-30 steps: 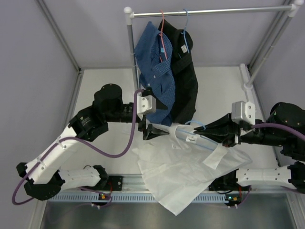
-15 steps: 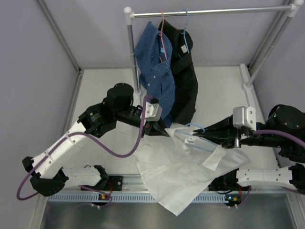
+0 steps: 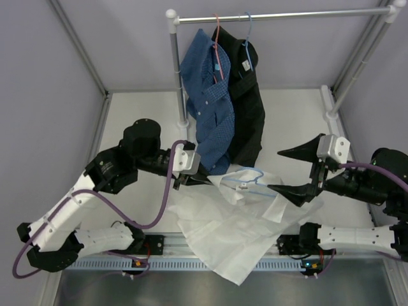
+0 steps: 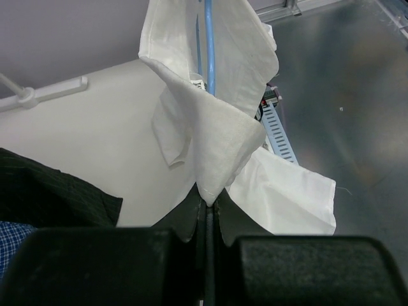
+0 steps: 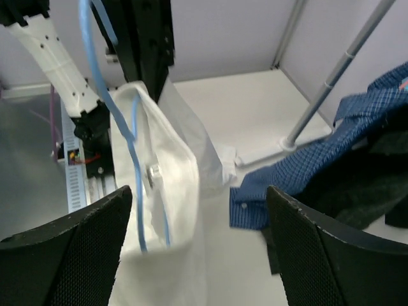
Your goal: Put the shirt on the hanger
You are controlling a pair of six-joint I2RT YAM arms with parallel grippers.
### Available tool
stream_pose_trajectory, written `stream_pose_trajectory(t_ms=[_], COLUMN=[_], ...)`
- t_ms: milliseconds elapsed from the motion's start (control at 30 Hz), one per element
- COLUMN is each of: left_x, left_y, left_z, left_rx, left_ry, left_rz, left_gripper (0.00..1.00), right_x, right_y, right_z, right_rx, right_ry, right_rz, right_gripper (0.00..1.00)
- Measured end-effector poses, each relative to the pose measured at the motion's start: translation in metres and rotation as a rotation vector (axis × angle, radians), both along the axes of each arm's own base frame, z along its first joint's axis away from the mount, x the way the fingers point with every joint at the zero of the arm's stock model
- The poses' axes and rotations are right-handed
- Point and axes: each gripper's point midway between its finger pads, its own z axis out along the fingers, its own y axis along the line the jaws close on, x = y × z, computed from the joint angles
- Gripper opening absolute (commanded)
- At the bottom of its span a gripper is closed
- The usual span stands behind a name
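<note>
Pinched the collar of the shirt (image 4: 213, 137) in the left pincer (image 4: 207, 194), fingers clenched tight on a fold of the cloth, low and centre in the left wrist view. Had the right pincer (image 3: 294, 172) spread wide and grasping nothing, right of centre in the overhead view, close by the cloth. Found the hanger (image 3: 250, 180) at mid-frame there, apparently threaded partway into the collar end of the shirt; could not tell how far either shoulder of the wire sat inside. Saw most of the shirt sprawled over the tabletop (image 3: 293, 115) toward the lower centre, hem spilling past the near edge.

Judged the step in hand as dressing the hanger: collar lifted, wire going in, shoulders not yet seated. Next move, most likely: close the right pincer on the hanger or on the free side of the collar to steady it. Then draw the cloth over each wire shoulder with the left, taking care not to drag the thin wire back out.

Noted a small tag (image 3: 243, 187) just inside the collar beside the wire, too small to read. Spotted a pale label (image 3: 245, 65) at the neck of the black shirt (image 3: 250, 115), equally unreadable. Made out no brand or writing on the blue checked shirt (image 3: 209, 95) or the rail (image 3: 287, 13) at upper centre.
</note>
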Motion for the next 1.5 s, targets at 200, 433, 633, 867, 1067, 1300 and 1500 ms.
stream_pose_trajectory(t_ms=[200, 433, 633, 867, 1067, 1300, 1500], left_x=[-0.014, -0.016, -0.025, -0.029, -0.022, -0.01, 0.004], left_y=[0.014, 0.009, 0.01, 0.011, 0.009, 0.002, -0.011], left_z=[0.008, -0.003, -0.002, -0.002, -0.003, 0.002, 0.001], left_rx=[-0.021, 0.013, 0.003, 0.003, 0.01, -0.009, -0.039], left_ry=[-0.033, 0.009, 0.025, 0.031, 0.033, 0.04, 0.055], left_rz=[-0.025, -0.066, -0.121, -0.139, -0.099, -0.025, 0.031], left_gripper=[0.0, 0.0, 0.0, 0.0, 0.0, 0.0, 0.15], right_x=[-0.019, -0.046, -0.049, -0.063, -0.066, -0.05, -0.035], right_y=[-0.037, -0.029, -0.007, 0.0, 0.0, -0.008, -0.022], right_z=[0.0, -0.033, -0.062, -0.085, -0.086, -0.077, -0.066], right_rx=[-0.012, -0.119, -0.22, -0.268, -0.254, -0.183, -0.11], right_ry=[0.05, 0.145, 0.207, 0.261, 0.253, 0.192, 0.15], right_rz=[0.034, 0.178, 0.216, 0.293, 0.309, 0.22, 0.124], right_gripper=[0.71, 0.56, 0.5, 0.23, 0.0, 0.0, 0.0])
